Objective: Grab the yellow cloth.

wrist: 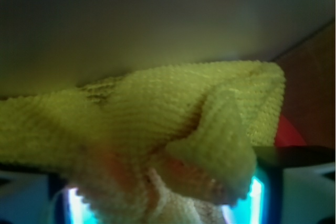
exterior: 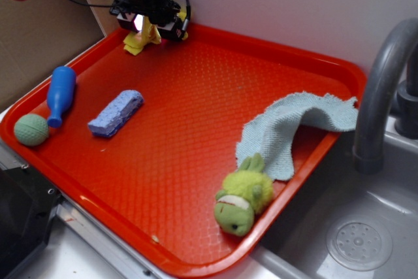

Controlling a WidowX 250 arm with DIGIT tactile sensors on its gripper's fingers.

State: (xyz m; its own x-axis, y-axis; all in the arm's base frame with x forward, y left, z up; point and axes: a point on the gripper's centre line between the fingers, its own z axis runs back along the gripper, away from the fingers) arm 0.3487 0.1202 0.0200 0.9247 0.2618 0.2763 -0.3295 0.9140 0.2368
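The yellow cloth (exterior: 140, 39) is at the far left corner of the red tray (exterior: 196, 129), bunched and pulled up into a peak. My gripper (exterior: 149, 23) sits right over it, black, with its jaws closed on the cloth's upper fold. In the wrist view the wrinkled yellow cloth (wrist: 173, 129) fills most of the frame and is pinched between the two fingers, whose glowing pads (wrist: 255, 198) show at the bottom left and right. The cloth's lower part still touches the tray.
On the tray lie a blue bottle-shaped toy (exterior: 60, 93), a green ball (exterior: 31, 129), a blue sponge (exterior: 116, 112), a pale blue-grey knitted cloth (exterior: 294, 125) and a green plush frog (exterior: 245, 194). A grey faucet (exterior: 385, 83) and sink (exterior: 353, 227) are on the right. A wall stands close behind the gripper.
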